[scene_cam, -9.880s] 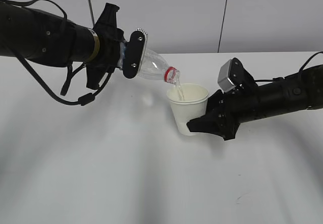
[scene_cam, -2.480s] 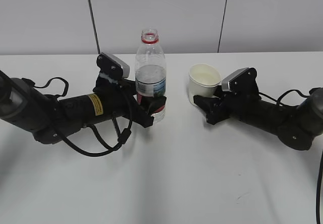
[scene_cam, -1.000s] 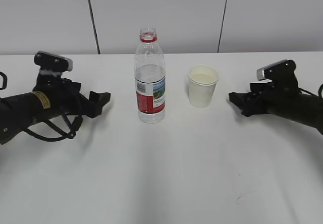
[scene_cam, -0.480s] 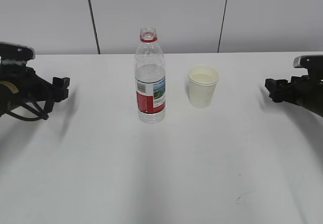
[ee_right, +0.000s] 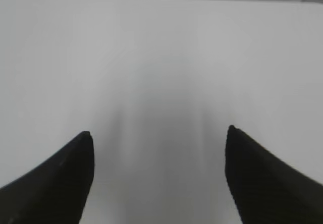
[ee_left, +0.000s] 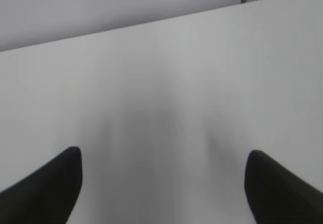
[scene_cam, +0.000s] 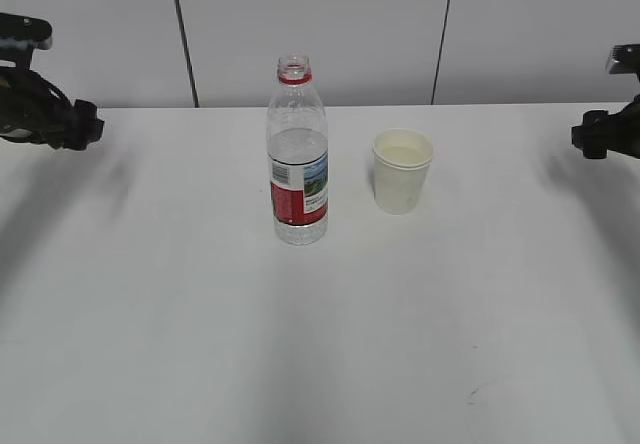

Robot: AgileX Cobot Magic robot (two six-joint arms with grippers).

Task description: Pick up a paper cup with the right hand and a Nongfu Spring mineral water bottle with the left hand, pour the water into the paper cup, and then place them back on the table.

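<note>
Task looks finished, or at its very tail. Nongfu Spring mineral water bottle (scene_cam: pixel 297 154) stands upright on the table (scene_cam: pixel 320 344), capless, red neck ring, label facing me, water (scene_cam: pixel 296 147) filling the lower half or so. Taking the bottle as the landmark: paper cup (scene_cam: pixel 402 171) stands upright just to its right, near but not touching, a clear gap between them. Cup looks to hold liquid, pale surface just under the rim, though colour is hard to read against the cream inside

Left hand (scene_cam: pixel 78 126) is far left of the bottle at the frame edge, raised off the tabletop, well apart from it. Right hand (scene_cam: pixel 590 136) is far right of the bottle, past the cup, also at the frame edge and well apart. Neither touches anything

Jaws: left wrist view shows two dark fingertips (ee_left: pixel 45 183) spread wide, only bare table between them, nothing held. Right wrist view same story, fingertips (ee_right: pixel 55 176) set wide apart, bare white table in the gap, empty

Step in hand, my read: pour and put-down are done, both things sit back on the table, arms are at the pull-back or rest stage. Next move calls for little: arms parked clear of the bottle and cup, no sweep toward the middle, since the open bottle and filled cup would tip easily. Small dark scuff (scene_cam: pixel 472 395) sits front-right of the bottle, irrelevant
</note>
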